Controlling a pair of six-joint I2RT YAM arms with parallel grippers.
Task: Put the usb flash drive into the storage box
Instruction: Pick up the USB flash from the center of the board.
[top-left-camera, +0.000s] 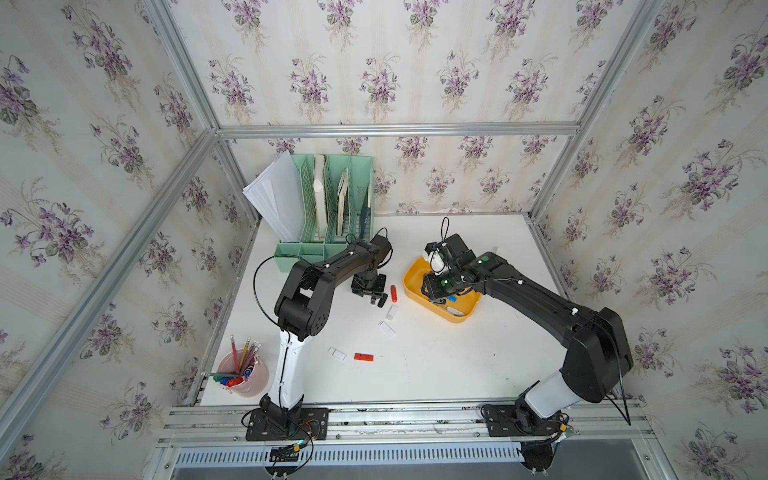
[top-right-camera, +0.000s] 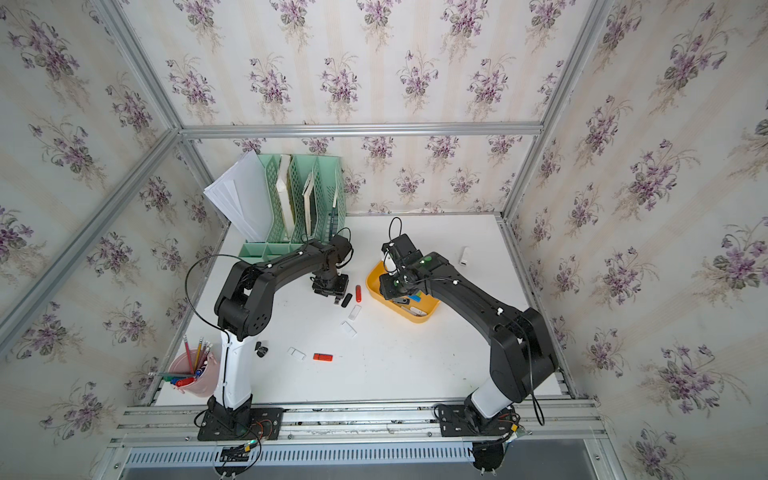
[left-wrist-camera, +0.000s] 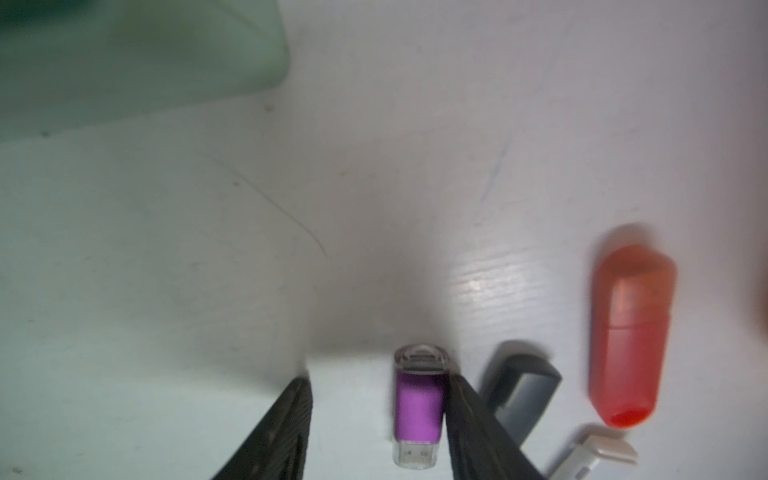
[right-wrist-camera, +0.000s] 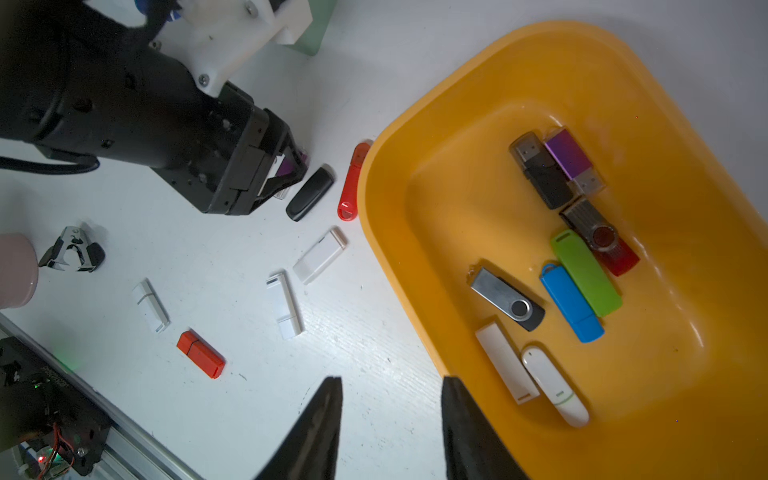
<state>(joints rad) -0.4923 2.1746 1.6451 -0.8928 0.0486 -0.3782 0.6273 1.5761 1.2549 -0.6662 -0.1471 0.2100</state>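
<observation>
1. Both top views: my left arm reaches down to the tabletop in front of the mint file organizer. My left fingers point down right beside a black drive and a rounded red drive. The yellow storage box sits just past those, and my right arm hangs over it. Whatever sits between the left fingers is too small to make out from up here.
2. In a top view, a lone white drive lies well apart from the box, out toward the side wall. A staple remover sits near my left arm.
3. Left wrist: the purple usb flash drive lies flat on the tabletop between my left fingers, outside the box. One finger touches its side and the other stands off with a clear gap, so they're spread around it, not clamped.
4. Right wrist: my right fingers are spread with nothing between them, one over bare tabletop and one over the box rim. The box holds a bunch of drives, including a green drive and a blue drive. A blocky red drive lies loose on the tabletop.
</observation>
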